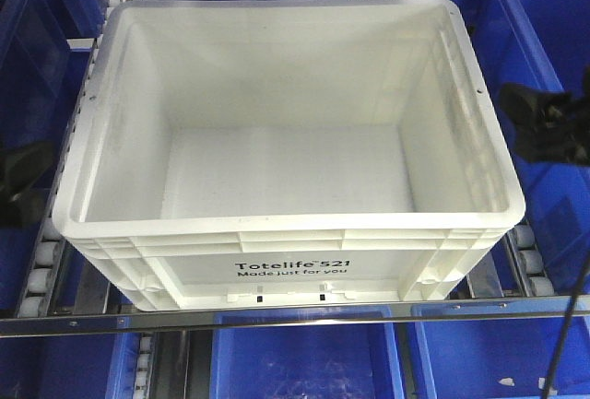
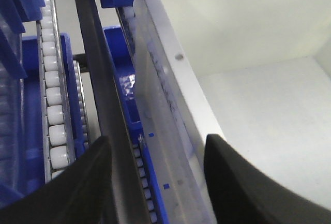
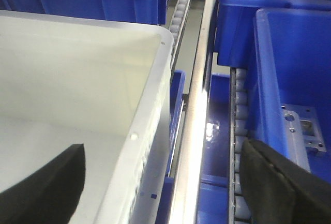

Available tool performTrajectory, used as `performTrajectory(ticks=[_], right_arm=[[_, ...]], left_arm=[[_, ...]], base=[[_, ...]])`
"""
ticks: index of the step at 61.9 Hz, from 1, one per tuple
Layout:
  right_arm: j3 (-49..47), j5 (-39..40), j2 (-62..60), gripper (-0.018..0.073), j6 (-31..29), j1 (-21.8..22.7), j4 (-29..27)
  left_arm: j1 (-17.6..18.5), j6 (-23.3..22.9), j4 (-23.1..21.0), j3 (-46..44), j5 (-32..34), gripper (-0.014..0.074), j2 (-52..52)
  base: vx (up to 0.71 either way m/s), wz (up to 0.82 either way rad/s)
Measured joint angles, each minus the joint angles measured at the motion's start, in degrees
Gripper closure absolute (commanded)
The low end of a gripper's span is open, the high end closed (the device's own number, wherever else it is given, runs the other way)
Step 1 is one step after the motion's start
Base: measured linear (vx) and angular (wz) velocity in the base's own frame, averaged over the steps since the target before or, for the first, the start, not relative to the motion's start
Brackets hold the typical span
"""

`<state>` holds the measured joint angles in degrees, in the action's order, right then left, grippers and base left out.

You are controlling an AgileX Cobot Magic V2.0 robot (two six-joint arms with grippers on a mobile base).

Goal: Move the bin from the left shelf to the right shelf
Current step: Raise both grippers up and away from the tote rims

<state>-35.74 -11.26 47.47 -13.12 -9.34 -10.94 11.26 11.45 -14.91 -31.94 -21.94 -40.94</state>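
Wrist-mounted views: partly open left jaws are outside the bin's (image 2: 170,79) left wall; the right jaws are likewise outside its right wall, neither clamped. Closing unevenly could tilt it against the neighbouring blue bins (image 3: 289,69).

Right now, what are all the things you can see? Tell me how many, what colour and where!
Totelife 521 bin: one, white, empty, in the middle on the roller shelf, print facing front.
Blue bins: several, blue, around the white bin on all sides; exact count unclear.
Roller tracks: several rows of white rollers, running beside and under the bins.
Metal rail: one, silver, across the front below the white bin.
Left hand: one, black, open, both fingers outside the bin's left wall.
Right hand: one, black, open, both fingers outside the bin's right wall.
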Motion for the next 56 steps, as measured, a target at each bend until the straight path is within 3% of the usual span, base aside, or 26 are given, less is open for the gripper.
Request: performTrajectory(ticks=[20,34,46,56], right_arm=[[17.1,0.5,-25.4,-0.0031,-1.5,0.0,0.0],[24.5,3.4,-37.8,-0.0031,-2.8,0.0,0.0],[29.5,13.0,-36.4,-0.0031,-6.5,0.0,0.0],[30.0,16.1,-32.7,-0.0031,-7.0,0.0,0.0]], left_arm=[[0.0,0.0,1.5,8.2,-4.9,0.0207,25.3],[0.0,0.0,6.4,10.0,-7.9,0.0207,31.2],[0.0,0.0,6.6,17.2,4.3,0.0207,31.2],[0.0,0.0,7.4,21.3,12.4,0.0207,31.2]], base=[[0.0,0.0],[0.0,0.0],[0.0,0.0],[0.0,0.0]])
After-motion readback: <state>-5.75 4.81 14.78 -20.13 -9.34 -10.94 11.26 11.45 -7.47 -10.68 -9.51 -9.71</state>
